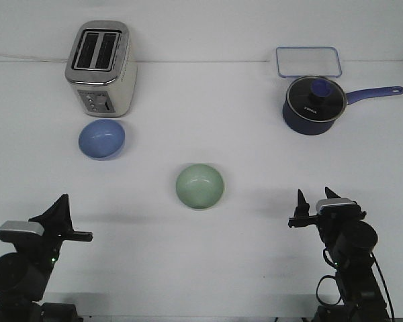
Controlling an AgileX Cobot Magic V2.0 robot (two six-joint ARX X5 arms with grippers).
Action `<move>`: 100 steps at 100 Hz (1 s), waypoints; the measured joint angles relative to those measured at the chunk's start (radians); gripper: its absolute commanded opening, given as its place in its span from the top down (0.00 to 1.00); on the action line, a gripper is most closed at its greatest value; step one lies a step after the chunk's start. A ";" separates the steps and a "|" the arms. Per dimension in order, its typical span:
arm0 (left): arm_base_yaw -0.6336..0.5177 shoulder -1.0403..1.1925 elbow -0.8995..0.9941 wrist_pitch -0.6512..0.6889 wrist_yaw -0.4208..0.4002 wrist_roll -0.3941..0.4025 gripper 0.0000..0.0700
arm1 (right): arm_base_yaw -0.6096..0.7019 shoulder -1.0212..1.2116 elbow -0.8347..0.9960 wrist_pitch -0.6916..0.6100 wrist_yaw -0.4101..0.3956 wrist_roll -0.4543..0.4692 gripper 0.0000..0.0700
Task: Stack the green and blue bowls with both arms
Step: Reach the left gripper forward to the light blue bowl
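A: We see the blue bowl [101, 139] sitting upright on the white table [255, 268], just in front of the toaster [101, 68], close enough that we cannot tell if they touch. The green bowl [200, 186] sits alone near the table's middle, well apart from the blue one.

B: We find both arms low at the near edge. The left gripper [62, 213] has its fingers nearly closed, holding nothing. The right gripper [314, 206] shows its fingers parted with nothing between them.

A: Neither gripper touches a bowl; we see the green bowl lying between them, farther back.

B: At the far right we note a navy saucepan [314, 106] with a glass lid, and a clear container [308, 62] behind it.
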 measured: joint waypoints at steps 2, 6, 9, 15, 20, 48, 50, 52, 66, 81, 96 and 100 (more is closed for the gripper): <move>0.000 0.027 0.029 -0.022 0.000 -0.001 0.99 | 0.000 0.000 0.000 0.000 0.000 0.000 0.30; 0.000 0.082 0.088 -0.069 0.000 -0.003 0.99 | 0.000 0.000 0.000 0.000 0.000 0.000 0.30; 0.000 0.124 0.133 -0.103 0.000 -0.004 0.99 | 0.000 0.000 0.000 0.000 0.000 0.000 0.30; 0.000 0.211 0.223 -0.177 0.000 -0.007 0.99 | 0.000 0.000 0.000 0.000 0.000 0.000 0.30; 0.000 0.282 0.296 -0.239 0.000 -0.015 0.99 | 0.000 0.000 0.000 0.000 0.000 0.000 0.30; 0.000 0.632 0.576 -0.517 0.000 -0.026 0.99 | 0.000 0.000 0.000 0.000 -0.001 0.000 0.30; 0.000 0.648 0.584 -0.529 0.000 -0.026 0.99 | 0.000 0.000 0.000 0.000 -0.001 0.000 0.30; 0.000 0.663 0.590 -0.540 0.000 -0.026 0.99 | 0.000 0.000 0.000 0.000 -0.001 0.000 0.30; 0.000 0.752 0.610 -0.610 0.000 -0.026 0.99 | 0.000 0.000 0.000 0.000 -0.001 0.000 0.30; 0.000 0.809 0.609 -0.631 0.000 -0.026 0.99 | 0.000 0.000 0.000 0.000 -0.001 0.000 0.30; 0.000 0.811 0.609 -0.618 0.000 -0.026 0.97 | 0.000 0.000 0.000 0.000 -0.001 0.000 0.30; 0.000 0.811 0.609 -0.618 0.000 -0.026 0.93 | 0.000 0.000 0.000 0.000 -0.001 0.000 0.30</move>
